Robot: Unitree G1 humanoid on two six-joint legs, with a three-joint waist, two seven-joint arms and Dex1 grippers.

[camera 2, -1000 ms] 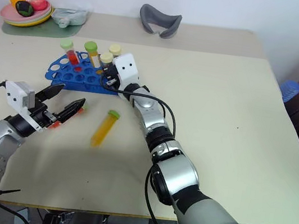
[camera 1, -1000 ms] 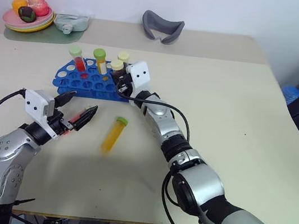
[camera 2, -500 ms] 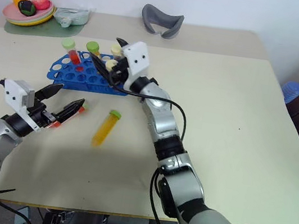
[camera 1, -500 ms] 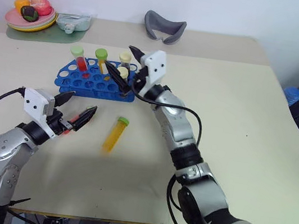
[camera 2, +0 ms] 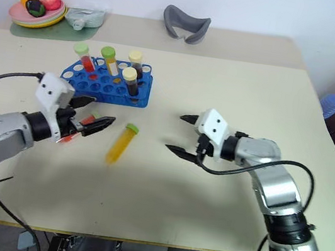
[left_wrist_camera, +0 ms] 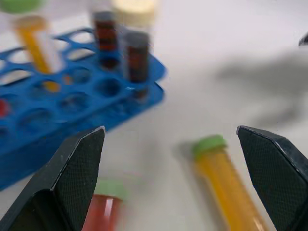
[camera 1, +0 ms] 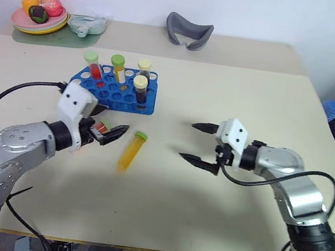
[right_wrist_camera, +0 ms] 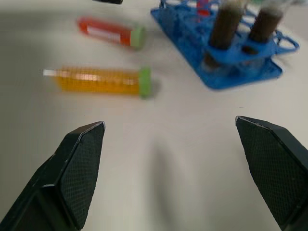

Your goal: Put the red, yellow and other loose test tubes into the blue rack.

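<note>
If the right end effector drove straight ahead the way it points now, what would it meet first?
Probably the yellow tube lying on the table. The open right end effector points toward it across bare tabletop. The red tube and blue rack sit farther off; depth is uncertain.

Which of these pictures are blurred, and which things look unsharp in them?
Left wrist view: the blue rack and the yellow tube on the table look smeared. Right wrist view: the red tube and the dark tubes in the rack are soft. Left eye view: the yellow tube's lower end is slightly hazy; the rest is sharp.
</note>
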